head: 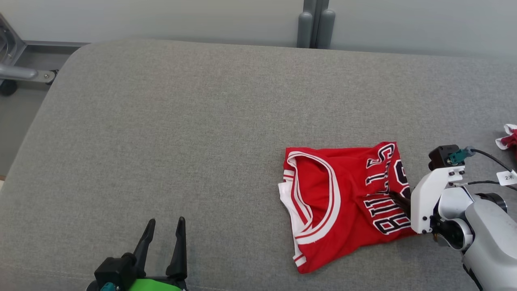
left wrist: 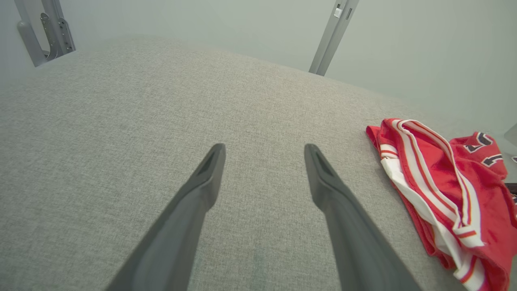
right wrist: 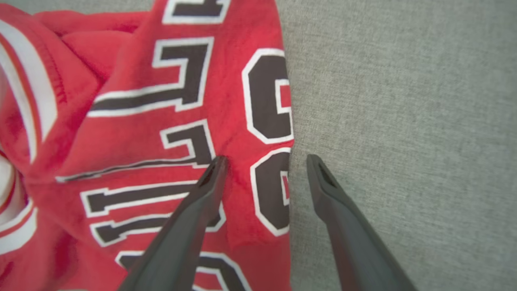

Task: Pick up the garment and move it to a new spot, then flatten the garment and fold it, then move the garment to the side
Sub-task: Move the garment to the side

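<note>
My right pincer (right wrist: 264, 161) stands wide astride the garment (right wrist: 161, 121) at its right edge, one finger on the red cloth, the other over bare grey cushion (right wrist: 404, 121). A small red-and-white scrap (head: 509, 137) lies farther out to its right. My left pincer (head: 166, 220), also wide and holding nothing, hovers well apart from the garment. It is a soft, rumpled jersey with white-striped trim and black, white-edged letters, on coarse woven upholstery.
</note>
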`<state>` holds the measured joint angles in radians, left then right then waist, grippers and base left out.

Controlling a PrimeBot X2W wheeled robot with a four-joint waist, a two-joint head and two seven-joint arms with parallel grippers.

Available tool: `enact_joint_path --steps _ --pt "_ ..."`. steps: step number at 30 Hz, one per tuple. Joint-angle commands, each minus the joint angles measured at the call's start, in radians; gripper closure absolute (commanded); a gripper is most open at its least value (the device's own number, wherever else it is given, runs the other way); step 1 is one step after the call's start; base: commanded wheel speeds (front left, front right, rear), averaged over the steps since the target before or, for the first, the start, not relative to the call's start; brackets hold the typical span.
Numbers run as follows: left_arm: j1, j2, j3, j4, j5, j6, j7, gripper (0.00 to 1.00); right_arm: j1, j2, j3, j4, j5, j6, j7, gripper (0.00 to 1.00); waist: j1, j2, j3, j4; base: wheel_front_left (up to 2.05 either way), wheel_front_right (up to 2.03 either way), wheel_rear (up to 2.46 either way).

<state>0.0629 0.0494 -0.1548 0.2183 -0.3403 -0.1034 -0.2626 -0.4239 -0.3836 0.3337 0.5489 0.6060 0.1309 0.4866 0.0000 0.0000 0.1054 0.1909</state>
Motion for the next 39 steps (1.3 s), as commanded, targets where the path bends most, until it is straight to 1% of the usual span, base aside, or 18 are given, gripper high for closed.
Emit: enact_joint_path --steps 1,5,6,7,8,13,18,22,30,31,35,39 --pt "-0.024 0.002 0.000 -0.004 -0.003 0.005 -0.002 0.00 -0.016 -0.002 0.003 0.013 0.004 0.000 -0.005 0.00 0.0000 0.0000 0.015 0.005 0.00 0.00 0.00" --pt "-0.037 0.002 -0.005 -0.003 -0.003 0.003 -0.002 0.00 -0.031 -0.005 0.018 0.061 0.022 -0.001 -0.018 0.00 0.0000 0.0000 0.032 0.010 0.00 0.00 0.00" --pt "-0.042 0.002 -0.005 -0.003 -0.004 0.003 -0.002 0.00 -0.035 -0.006 0.016 0.072 0.030 -0.001 -0.025 0.25 0.0000 0.0000 0.036 0.010 0.00 0.00 0.00" --pt "-0.045 0.002 -0.005 -0.002 -0.003 0.003 -0.002 0.00 -0.039 -0.007 0.014 0.084 0.032 -0.001 -0.033 0.83 0.0000 0.0000 0.039 0.010 0.00 0.00 0.00" --pt "-0.046 0.002 -0.006 -0.002 -0.002 0.003 -0.002 0.00 -0.044 -0.008 0.014 0.094 0.039 -0.001 -0.045 1.00 0.0000 0.0000 0.042 0.009 0.00 0.00 0.00" --pt "-0.051 0.002 -0.007 0.001 0.000 0.001 -0.002 0.00 -0.061 -0.014 0.021 0.129 0.072 -0.002 -0.083 1.00 0.0000 0.0000 0.051 0.005 0.00 0.00 0.00" --pt "-0.048 0.002 -0.004 0.004 0.007 -0.001 -0.002 0.00 -0.070 -0.015 0.042 0.128 0.135 -0.002 -0.108 1.00 0.0000 0.0000 0.046 -0.005 0.00 0.00 0.00" --pt "-0.051 0.002 -0.006 0.006 0.011 -0.002 -0.002 0.00 -0.078 -0.025 0.079 0.102 0.189 -0.001 -0.100 1.00 0.0000 0.0000 0.040 -0.017 0.00 0.00 0.00" --pt "-0.031 0.002 0.004 0.001 0.004 0.001 -0.002 0.00 -0.100 -0.086 0.155 0.015 0.291 -0.001 -0.054 1.00 0.0000 0.0000 0.020 -0.058 0.00 0.00 0.00" --pt "-0.031 0.002 0.004 0.001 0.004 0.001 -0.002 0.00 -0.100 -0.086 0.155 0.015 0.291 -0.001 -0.054 1.00 0.0000 0.0000 0.020 -0.058 0.00 0.00 0.00" --pt "-0.024 0.002 0.008 -0.013 -0.004 0.004 -0.002 0.00 -0.131 -0.126 0.180 -0.049 0.320 -0.001 -0.029 1.00 0.0000 0.0000 0.016 -0.103 0.00 0.00 0.00" --pt "-0.021 0.002 0.013 -0.032 -0.007 0.008 -0.002 0.00 -0.176 -0.156 0.210 -0.121 0.340 -0.001 0.013 1.00 0.0000 0.0000 0.016 -0.178 0.00 0.00 0.00"
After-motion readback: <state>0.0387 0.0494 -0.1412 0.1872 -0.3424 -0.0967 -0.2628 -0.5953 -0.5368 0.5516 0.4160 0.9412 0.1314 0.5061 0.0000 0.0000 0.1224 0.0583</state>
